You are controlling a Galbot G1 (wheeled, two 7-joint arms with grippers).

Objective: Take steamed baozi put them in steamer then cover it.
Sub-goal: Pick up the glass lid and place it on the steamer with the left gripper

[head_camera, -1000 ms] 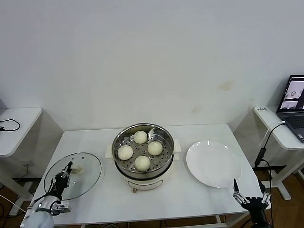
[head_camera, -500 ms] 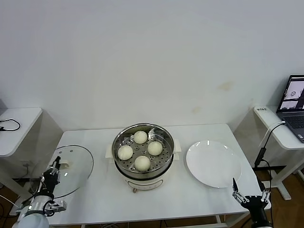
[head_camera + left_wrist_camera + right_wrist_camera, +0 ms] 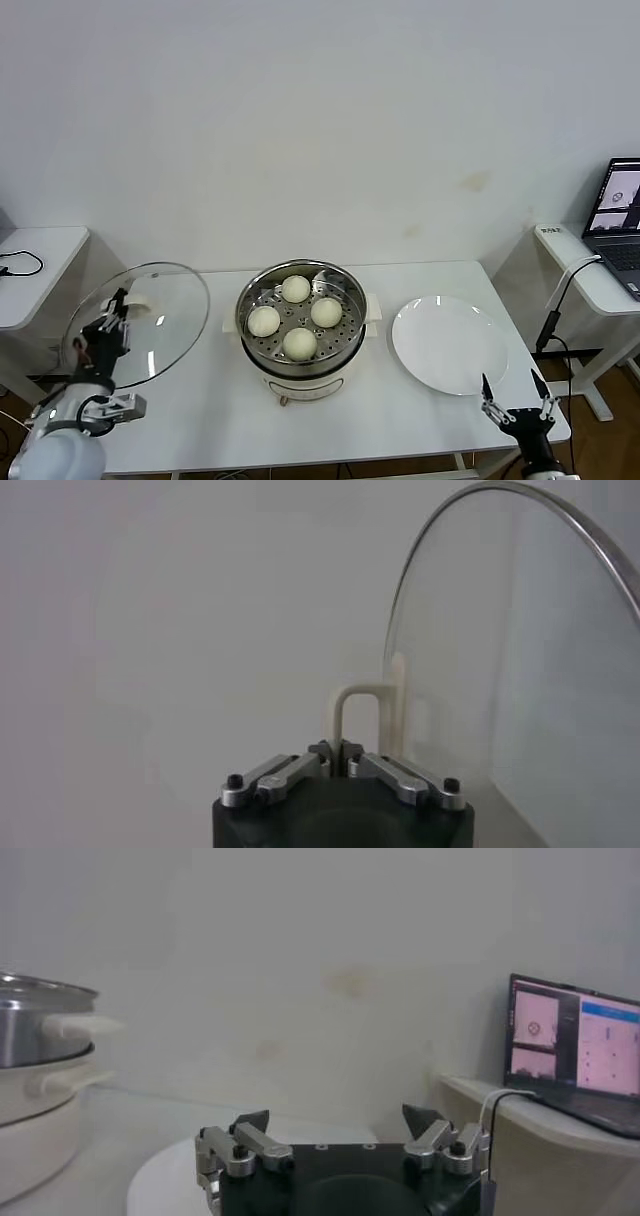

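Clear glass with a thin metal rim, the cover point(image 3: 140, 322) is up off the table point(image 3: 200, 420) at its left end, tilted so that it stands nearly on edge, well to the left of the steamer point(image 3: 301, 330) and apart from it. The left gripper point(image 3: 112, 322) has its fingers pinched tight on the cover's cream handle point(image 3: 357, 716), which shows in the left wrist view as a pale loop rising straight out from between the closed fingertips, the glass disc curving away beside it. The steamer, shiny steel on a cream-white base, stands open in the middle of the table, and four steamed baozi point(image 3: 295, 289) lie on its perforated tray: one at the back, one at the left, one at the right and one at the front, set close but not stacked. To the right of the steamer, near it but not touching, lies a flat white plate point(image 3: 449, 345). The right gripper point(image 3: 512, 395) hangs at the table's front right corner, just beyond the plate's near edge, its fingers spread wide and holding nothing. Farther right, on a separate side desk point(image 3: 590, 270), an open laptop point(image 3: 618, 215) shows a lit screen.
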